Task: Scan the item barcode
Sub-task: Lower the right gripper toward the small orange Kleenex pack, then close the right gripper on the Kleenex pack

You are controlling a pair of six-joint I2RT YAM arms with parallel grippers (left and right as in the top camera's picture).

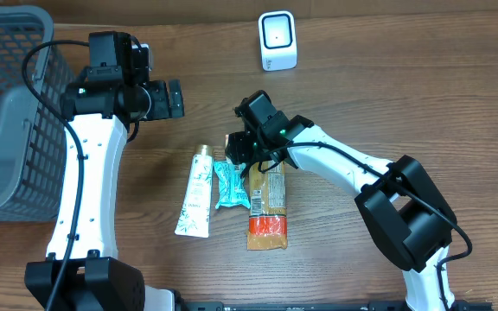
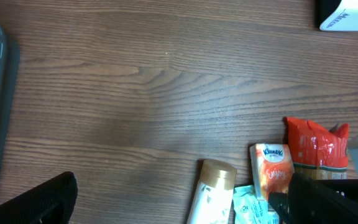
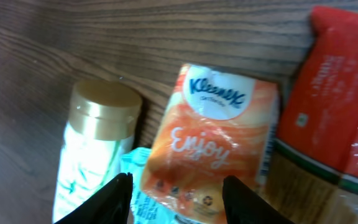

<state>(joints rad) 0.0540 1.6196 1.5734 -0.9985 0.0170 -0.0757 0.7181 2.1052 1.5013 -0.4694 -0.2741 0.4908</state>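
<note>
An orange Kleenex tissue pack (image 3: 210, 146) sits between the two black fingers of my right gripper (image 3: 178, 202), which is part open over its lower end. From above, the right gripper (image 1: 242, 149) covers the pack at the top of the row of items. The left wrist view shows the pack (image 2: 270, 171) lying flat beside the red bag. The white barcode scanner (image 1: 277, 41) stands at the back of the table, its corner (image 2: 347, 15) showing at the top right of that view. My left gripper (image 1: 173, 98) hangs wide open over bare wood, holding nothing.
A white tube with a gold cap (image 1: 194, 192), a teal packet (image 1: 229, 186) and a red and brown snack bag (image 1: 268, 212) lie side by side mid-table. A grey mesh basket (image 1: 7, 104) stands at the far left.
</note>
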